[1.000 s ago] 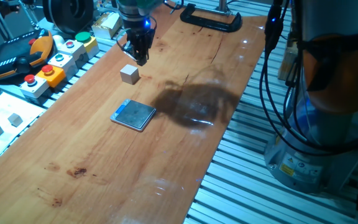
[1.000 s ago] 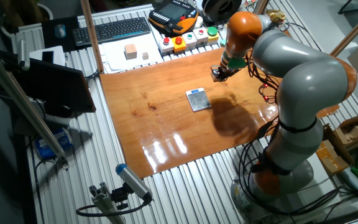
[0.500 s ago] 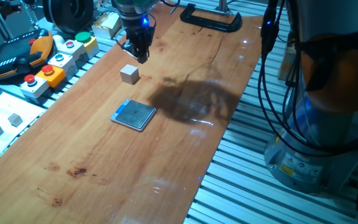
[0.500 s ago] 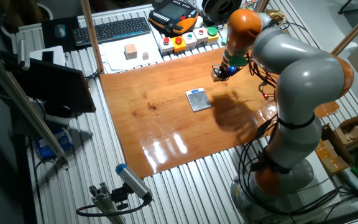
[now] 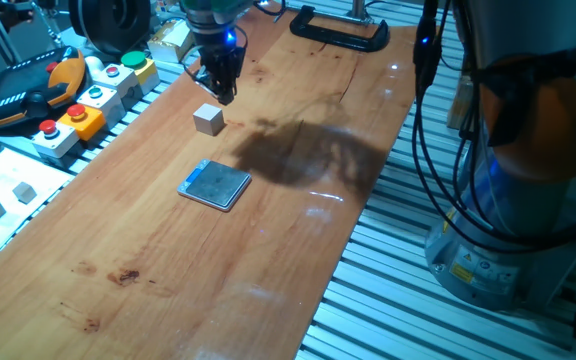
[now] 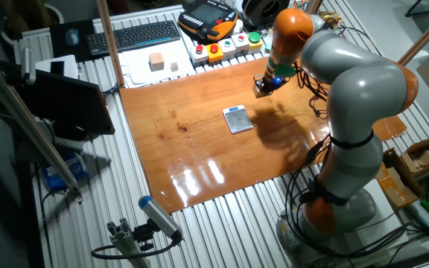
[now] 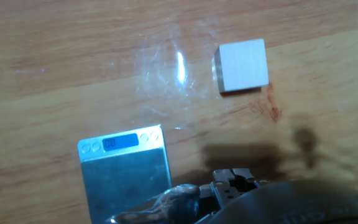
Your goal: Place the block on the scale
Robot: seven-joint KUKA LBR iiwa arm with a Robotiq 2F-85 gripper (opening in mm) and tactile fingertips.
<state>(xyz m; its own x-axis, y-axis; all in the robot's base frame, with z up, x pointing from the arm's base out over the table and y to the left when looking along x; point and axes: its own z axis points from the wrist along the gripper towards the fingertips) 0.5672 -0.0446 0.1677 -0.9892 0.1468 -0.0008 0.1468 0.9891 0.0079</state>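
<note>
Drifting slightly toward the frame's upper left, the claw [image 5: 220, 92] is hovering empty above the block [image 5: 208, 120], jaw state unclear, so the scale [image 5: 215, 185] is still waiting.

Warm orange-brown grain runs across the table [image 5: 168, 240], flecked with darker reddish knots. The block [image 5: 208, 119] shows pale beige-grey, nearly white in the hand view. The scale [image 5: 215, 185] wears a grey-blue metallic plate, a light rim and a bright blue display strip. The gripper [image 5: 220, 92] is black with a blue light above. The push-button boxes [image 5: 93, 95] carry red, green and orange.
</note>
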